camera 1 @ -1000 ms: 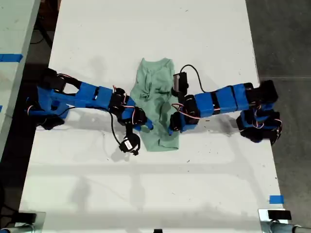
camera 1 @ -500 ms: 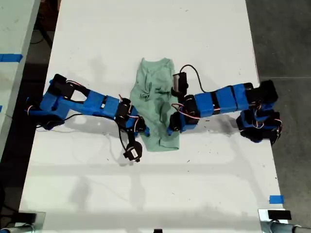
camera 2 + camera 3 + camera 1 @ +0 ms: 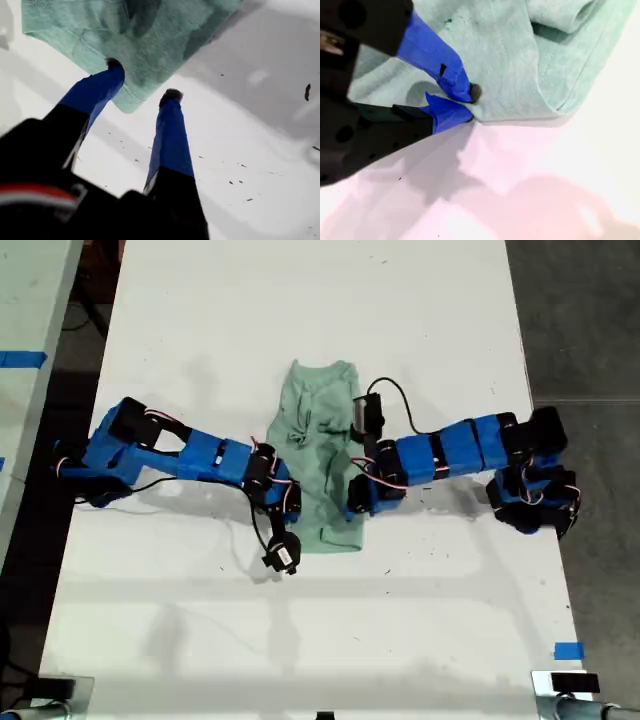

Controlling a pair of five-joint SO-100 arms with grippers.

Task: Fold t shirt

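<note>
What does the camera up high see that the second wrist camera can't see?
Only the exterior view shows the whole t shirt, both blue arms reaching in from that view's left and right, and the white table all around.

Only the second wrist view shows, up close, my second tool pinched shut on the shirt's edge, plus a rolled fold of cloth.

Both show the mint-green t shirt lying wrinkled on the white table.

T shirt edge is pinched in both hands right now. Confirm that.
Not quite. Only my second hand is shut on the t shirt edge, as the second wrist view shows. In the first wrist view my first hand is open at a corner.
</note>
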